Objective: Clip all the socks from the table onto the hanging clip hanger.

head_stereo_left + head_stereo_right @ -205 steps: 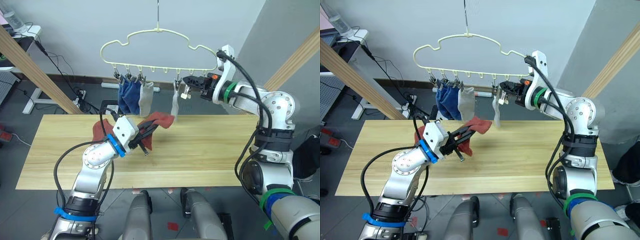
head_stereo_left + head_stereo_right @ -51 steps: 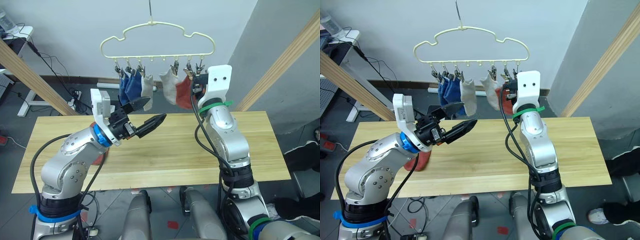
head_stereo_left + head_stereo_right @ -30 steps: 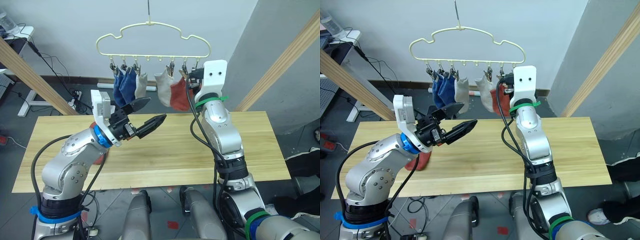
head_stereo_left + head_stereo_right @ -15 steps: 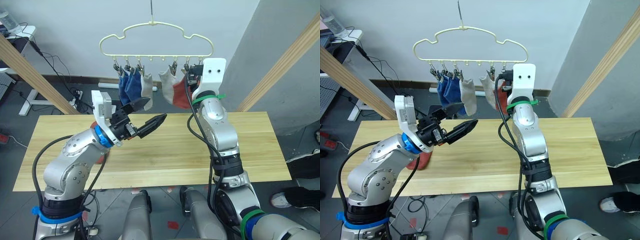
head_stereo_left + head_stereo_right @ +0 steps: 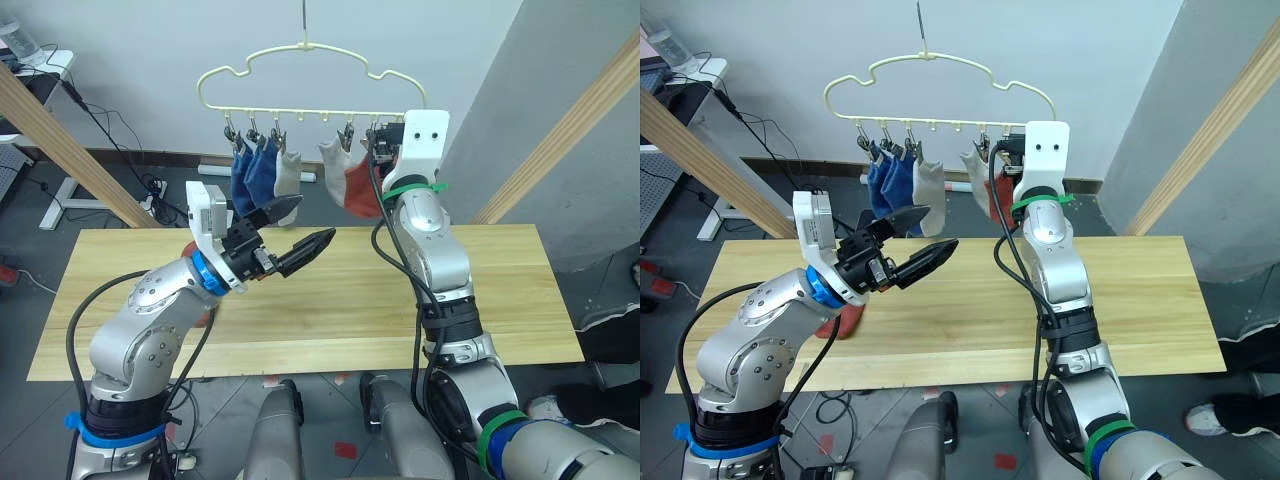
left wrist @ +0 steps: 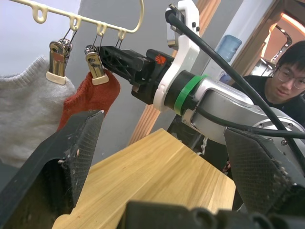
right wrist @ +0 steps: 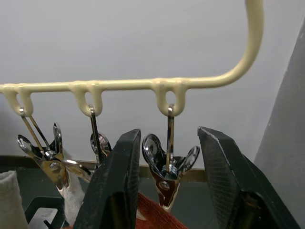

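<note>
Last red sock (image 5: 840, 322) limp and light on tabletop (image 5: 400, 300); best pinched at cuff; left gripper (image 5: 305, 241) agape, empty; right gripper (image 7: 167, 191) spread astride end clip (image 7: 167, 179), holding nothing.

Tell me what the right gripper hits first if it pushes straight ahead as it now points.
Likely the metal clip hanging from the clip hanger: it sits between the right gripper jaws, just ahead, holding the rust-red sock.
</note>
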Robot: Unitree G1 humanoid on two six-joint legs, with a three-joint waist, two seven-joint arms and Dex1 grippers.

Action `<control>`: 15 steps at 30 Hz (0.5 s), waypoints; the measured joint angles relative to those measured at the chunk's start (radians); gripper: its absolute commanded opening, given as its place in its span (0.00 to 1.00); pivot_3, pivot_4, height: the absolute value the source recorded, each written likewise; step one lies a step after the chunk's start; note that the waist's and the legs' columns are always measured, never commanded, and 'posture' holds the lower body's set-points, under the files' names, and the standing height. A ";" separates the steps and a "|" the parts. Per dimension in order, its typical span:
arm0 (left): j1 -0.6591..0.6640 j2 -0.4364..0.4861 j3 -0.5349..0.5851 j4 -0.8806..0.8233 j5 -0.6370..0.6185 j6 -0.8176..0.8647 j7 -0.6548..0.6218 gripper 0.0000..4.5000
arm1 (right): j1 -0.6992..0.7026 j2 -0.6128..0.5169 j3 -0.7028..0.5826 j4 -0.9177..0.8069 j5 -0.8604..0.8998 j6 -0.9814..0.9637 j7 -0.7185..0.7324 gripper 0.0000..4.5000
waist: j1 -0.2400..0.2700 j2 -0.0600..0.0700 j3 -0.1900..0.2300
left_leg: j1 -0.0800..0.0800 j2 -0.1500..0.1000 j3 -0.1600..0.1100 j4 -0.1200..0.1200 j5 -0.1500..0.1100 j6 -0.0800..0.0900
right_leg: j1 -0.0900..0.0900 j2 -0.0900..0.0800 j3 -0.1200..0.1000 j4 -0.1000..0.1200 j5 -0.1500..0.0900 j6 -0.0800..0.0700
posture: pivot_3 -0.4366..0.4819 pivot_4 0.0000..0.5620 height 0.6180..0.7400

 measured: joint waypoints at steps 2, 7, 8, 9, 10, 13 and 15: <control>0.000 0.000 0.000 0.000 0.000 0.000 0.002 1.00 | -0.001 0.002 0.001 0.000 0.001 -0.003 0.002 0.35 | 0.000 0.000 0.000 | 0.000 0.000 0.000 0.000 0.000 0.000 | 0.000 0.000 0.000 0.000 0.000 0.000 | 0.48 0.58 1.00; 0.000 -0.001 -0.002 0.000 0.000 -0.001 0.004 1.00 | -0.001 0.002 0.002 0.000 0.001 -0.004 0.016 0.07 | 0.001 0.000 0.000 | 0.000 0.000 0.000 0.000 0.000 0.000 | 0.000 0.000 0.000 0.000 0.000 0.000 | 0.48 0.58 1.00; 0.000 -0.002 -0.002 0.000 0.000 -0.001 0.004 1.00 | -0.001 -0.003 0.002 0.000 0.001 -0.004 0.019 0.02 | 0.001 0.000 0.000 | 0.000 0.000 0.000 0.000 0.000 0.000 | 0.000 0.000 0.000 0.000 0.000 0.000 | 0.48 0.58 1.00; 0.001 -0.002 -0.003 -0.001 0.000 -0.001 0.004 1.00 | -0.001 -0.007 0.002 -0.001 0.001 -0.004 0.021 0.01 | 0.001 0.000 0.000 | 0.000 0.000 0.000 0.000 0.000 0.000 | 0.000 0.000 0.000 0.000 0.000 0.000 | 0.48 0.58 1.00; 0.001 -0.003 -0.004 -0.001 0.000 -0.001 0.004 1.00 | 0.000 -0.010 0.002 -0.001 0.001 -0.004 0.023 0.01 | 0.001 0.000 0.000 | 0.000 0.000 0.000 0.000 0.000 0.000 | 0.000 0.000 0.000 0.000 0.000 0.000 | 0.48 0.58 1.00; 0.005 -0.006 -0.008 -0.007 0.000 -0.001 0.005 1.00 | 0.010 -0.042 0.004 -0.015 0.008 0.004 0.060 0.01 | 0.002 0.000 0.000 | 0.000 0.000 0.000 0.000 0.000 0.000 | 0.000 0.000 0.000 0.000 0.000 0.000 | 0.46 0.58 1.00; 0.014 -0.007 -0.009 -0.016 0.001 -0.003 0.003 1.00 | 0.028 -0.115 0.005 -0.046 0.038 0.028 0.145 0.01 | 0.004 0.000 0.000 | 0.000 0.000 0.000 0.000 0.000 0.000 | 0.000 0.000 0.000 0.000 0.000 0.000 | 0.45 0.59 1.00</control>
